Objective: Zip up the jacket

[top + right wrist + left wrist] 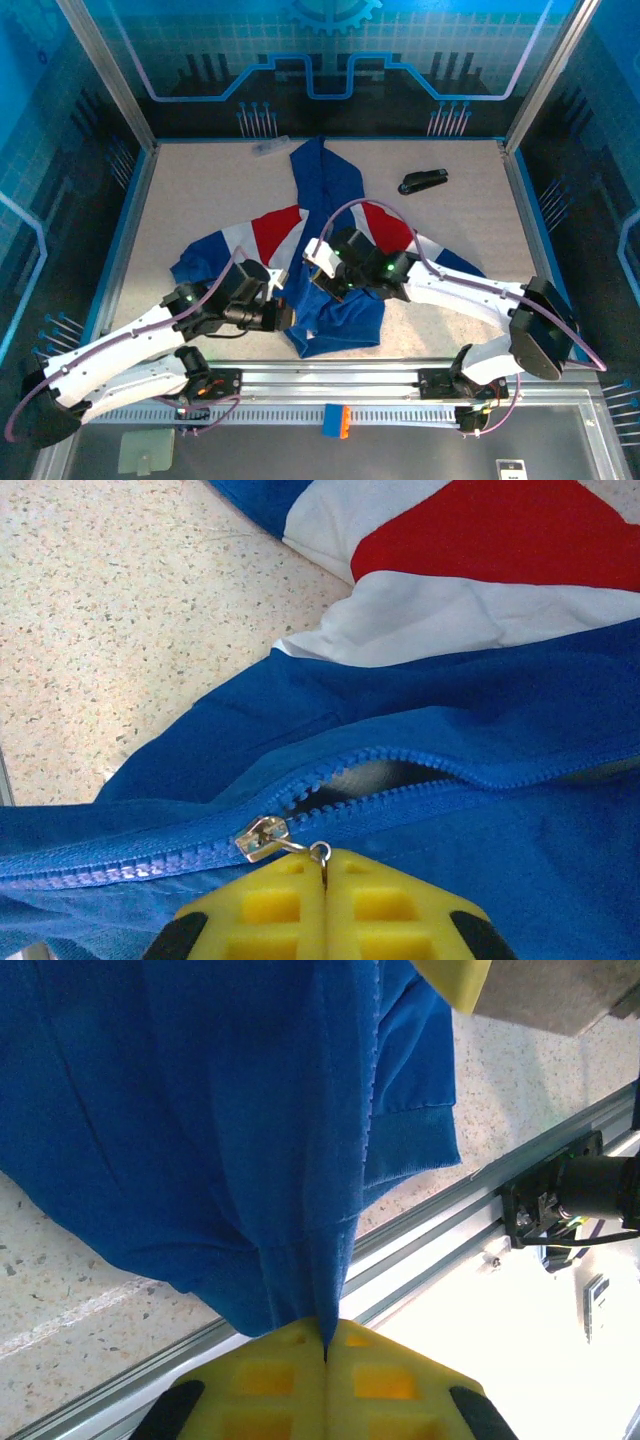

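Note:
The jacket [330, 180] lies crumpled mid-table, royal blue with red and white bands. My left gripper [283, 315] is at its near hem. In the left wrist view the yellow fingers [390, 1380] are pressed together, shut on a fold of the blue jacket [200, 1110] fabric, which hangs stretched above the table. My right gripper [322, 278] sits over the jacket's middle. In the right wrist view it [322, 862] is shut on the small metal pull ring of the silver zipper slider [262, 838]. Left of the slider the teeth are joined; right of it the zipper [420, 780] gapes open.
A small black stapler-like object [423, 181] lies at the back right and a small clear item [268, 146] at the back edge. The metal rail [330, 385] runs along the near edge, also under the hem [440, 1230]. Speckled tabletop [120, 610] shows left of the jacket.

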You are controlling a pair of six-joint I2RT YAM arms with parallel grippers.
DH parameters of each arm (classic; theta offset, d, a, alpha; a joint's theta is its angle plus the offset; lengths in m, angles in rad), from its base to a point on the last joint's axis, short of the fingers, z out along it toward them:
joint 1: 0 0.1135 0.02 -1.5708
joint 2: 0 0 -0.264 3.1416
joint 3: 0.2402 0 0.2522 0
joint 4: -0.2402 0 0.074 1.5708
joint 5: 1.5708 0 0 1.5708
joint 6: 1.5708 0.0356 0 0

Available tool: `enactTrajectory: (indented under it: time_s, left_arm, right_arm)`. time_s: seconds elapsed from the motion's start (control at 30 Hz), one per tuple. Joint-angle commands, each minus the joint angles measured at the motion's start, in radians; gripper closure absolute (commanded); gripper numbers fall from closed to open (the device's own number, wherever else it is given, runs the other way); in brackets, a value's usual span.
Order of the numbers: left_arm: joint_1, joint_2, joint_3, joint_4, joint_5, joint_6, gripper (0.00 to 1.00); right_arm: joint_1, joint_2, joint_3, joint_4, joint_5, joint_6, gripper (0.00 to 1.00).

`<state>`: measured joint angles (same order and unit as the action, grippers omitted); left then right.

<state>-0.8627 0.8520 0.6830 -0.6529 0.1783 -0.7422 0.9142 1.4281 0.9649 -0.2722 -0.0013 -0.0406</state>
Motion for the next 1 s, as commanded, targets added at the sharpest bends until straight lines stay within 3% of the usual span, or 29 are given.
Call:
enactTrajectory:
  time_s: [0.0,0.97]
  left_arm:
    - [0.001,-0.024,-0.028,-0.056,0.008,-0.038,1.0]
    - [0.001,-0.089,-0.111,-0.035,-0.011,-0.089,1.0]
  right_arm:
    - [-0.034,0.03,0.057,-0.012,0.063,0.015,1.0]
    - [-0.121,0.173,0.172,-0.022,0.043,-0.03,1.0]
